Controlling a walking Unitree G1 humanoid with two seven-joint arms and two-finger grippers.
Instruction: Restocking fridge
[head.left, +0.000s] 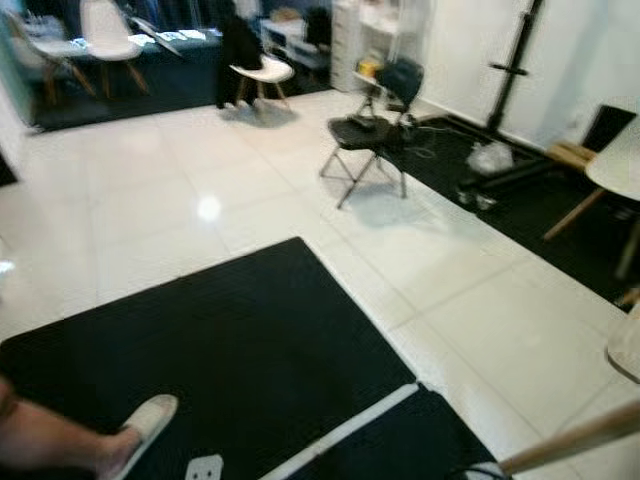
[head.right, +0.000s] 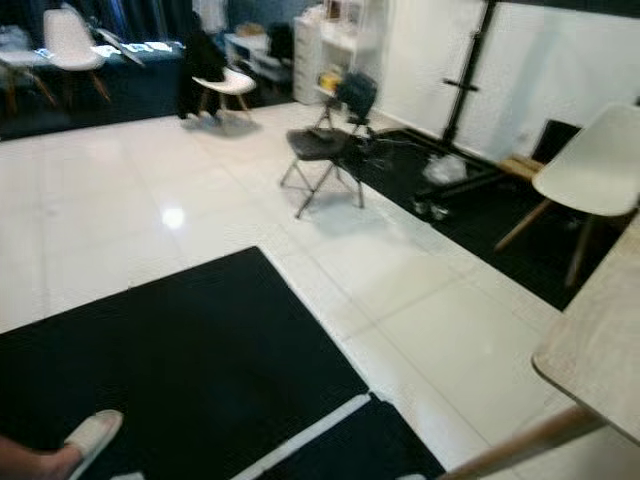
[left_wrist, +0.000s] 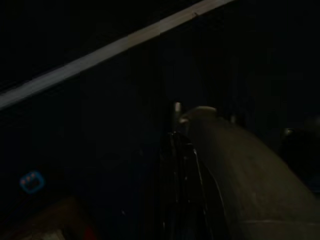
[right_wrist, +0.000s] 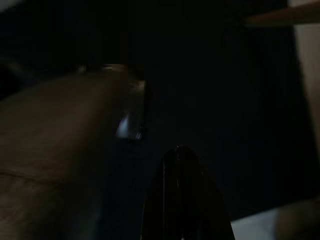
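I stand in a room with a white tiled floor (head.left: 200, 200) and a black mat (head.left: 230, 350) right before me. Both arms are moving in the shade. In the very dark left wrist view, my left gripper (left_wrist: 176, 145) is a dim black shape beside a rounded grey form (left_wrist: 235, 170), with a pale stripe (left_wrist: 115, 47) crossing the mat. In the right wrist view, my right gripper (right_wrist: 180, 165) is a black point over dark floor, next to a brownish rounded form (right_wrist: 60, 140).
A person's foot in a white slipper (head.left: 145, 425) rests on the mat at near left. A black folding chair (head.left: 365, 135) stands mid-floor. At right are a wooden table (head.right: 600, 340), its slanted leg (head.left: 570, 440) and a white chair (head.right: 595, 170). More chairs (head.left: 262, 70) stand at the back.
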